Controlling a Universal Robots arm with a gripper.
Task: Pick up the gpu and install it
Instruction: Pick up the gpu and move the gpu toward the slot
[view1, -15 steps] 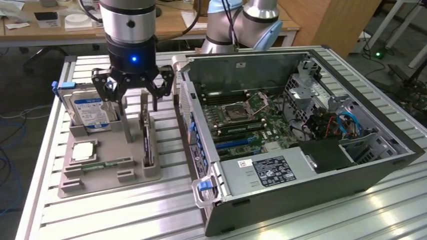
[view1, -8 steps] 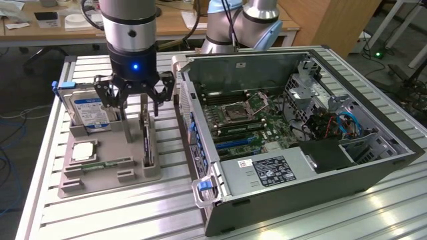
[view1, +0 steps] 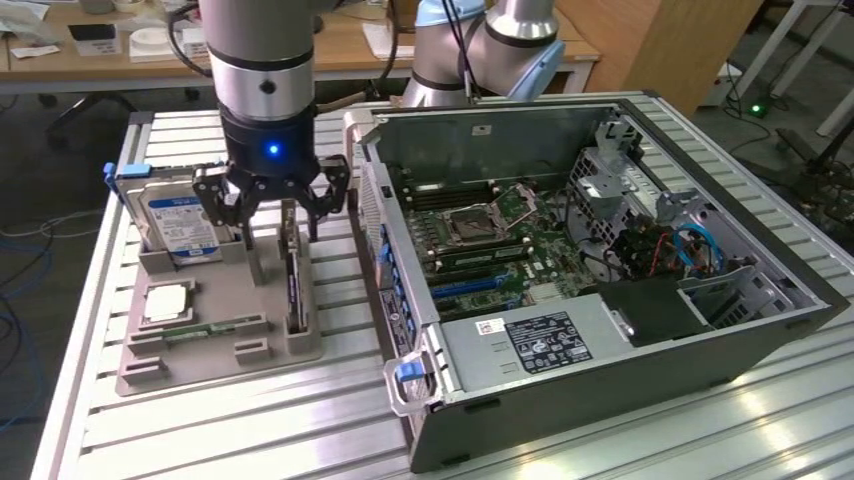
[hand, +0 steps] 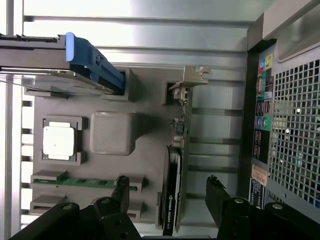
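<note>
The gpu (view1: 294, 285) is a thin dark card standing on edge in a slot of the grey holder tray (view1: 254, 345), at the exterior view's left of the computer case. My gripper (view1: 278, 232) hangs just above the card's far end, open. In the wrist view the gpu (hand: 175, 200) runs between my two black fingers (hand: 120, 189), with its silvery bracket (hand: 189, 80) at the far end. My gripper (hand: 168, 190) straddles the card with a gap on each side and holds nothing.
The tray also carries a silver hard drive (view1: 180, 225) with a blue label, a square chip (view1: 167, 300) and a green memory stick (view1: 214, 328). The open computer case (view1: 747, 340) lies at the exterior view's right, motherboard (view1: 494, 240) exposed. The lower part of my own arm (view1: 494, 50) stands behind it.
</note>
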